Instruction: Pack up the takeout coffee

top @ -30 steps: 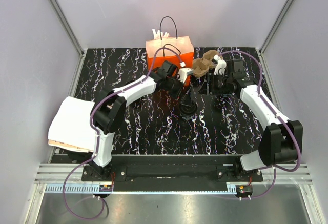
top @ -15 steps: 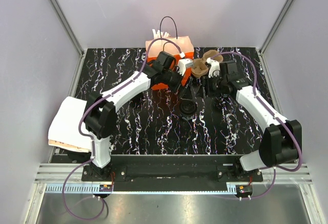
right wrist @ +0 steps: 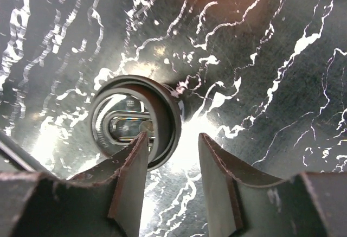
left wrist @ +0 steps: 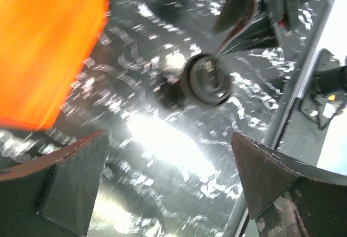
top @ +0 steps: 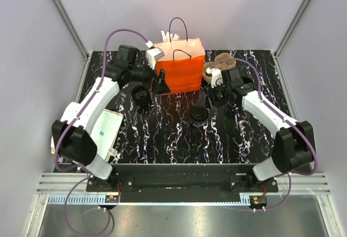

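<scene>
The takeout coffee [top: 198, 114], a small round black cup with a thick rim, stands in the middle of the marbled table [top: 162, 134], in front of the orange paper bag [top: 183, 73]. My right gripper [top: 208, 98] hangs just above it, jaws partly apart. In the right wrist view the cup [right wrist: 162, 109] lies under my right gripper [right wrist: 172, 139]: the left finger covers its mouth and the right finger stands clear outside the rim. My left gripper [top: 159, 83] is wide open and empty by the bag's left edge. Its wrist view shows the cup [left wrist: 206, 79] ahead of the open gripper [left wrist: 179, 193].
A taller black cup-like piece [top: 141, 95] stands left of the bag. A brown cup carrier [top: 219, 63] sits behind the right gripper. A white paper stack [top: 105, 131] lies at the table's left edge. Grey walls close in three sides.
The left arm swung from in front of the bag to its left side, uncovering the bag and the taller black piece. The right gripper came down toward the cup and its jaws narrowed slightly.
</scene>
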Controlling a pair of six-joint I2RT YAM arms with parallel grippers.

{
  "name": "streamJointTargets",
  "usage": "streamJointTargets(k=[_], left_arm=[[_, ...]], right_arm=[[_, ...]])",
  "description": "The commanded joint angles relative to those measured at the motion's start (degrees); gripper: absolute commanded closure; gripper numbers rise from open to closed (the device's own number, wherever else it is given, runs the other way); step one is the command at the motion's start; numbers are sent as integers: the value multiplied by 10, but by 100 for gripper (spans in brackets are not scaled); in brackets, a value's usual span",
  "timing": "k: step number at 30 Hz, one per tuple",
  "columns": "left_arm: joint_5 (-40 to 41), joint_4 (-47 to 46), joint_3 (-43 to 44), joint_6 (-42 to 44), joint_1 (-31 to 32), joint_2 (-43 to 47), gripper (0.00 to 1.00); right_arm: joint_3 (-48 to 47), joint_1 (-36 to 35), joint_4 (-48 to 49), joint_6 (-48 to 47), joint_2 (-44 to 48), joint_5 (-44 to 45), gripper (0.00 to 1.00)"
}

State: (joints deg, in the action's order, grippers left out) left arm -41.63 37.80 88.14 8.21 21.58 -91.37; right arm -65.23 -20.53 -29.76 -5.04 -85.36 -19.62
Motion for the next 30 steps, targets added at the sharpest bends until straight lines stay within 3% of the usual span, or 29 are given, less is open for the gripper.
streamJointTargets(k=[1,11,22,26,30], left_arm=[[-43,11,-59,46,-37,58,1],[-70,1,-126,47,-116,100,1],[-100,-12,-140,36,-138,108,1],[-105,-16,-143,33,-143,108,1],[-108,-19,-145,31,-143,105,1]], right_arm=[[-20,-17,-4,-36,-12,23,54],[-55,-45,-36,-52,-40,53,60],[-70,-72,-67,-69,-61,95,67],[-82,-77,-76,-70,-68,106,75],[-91,-82,-84,-70,-67,114,92]])
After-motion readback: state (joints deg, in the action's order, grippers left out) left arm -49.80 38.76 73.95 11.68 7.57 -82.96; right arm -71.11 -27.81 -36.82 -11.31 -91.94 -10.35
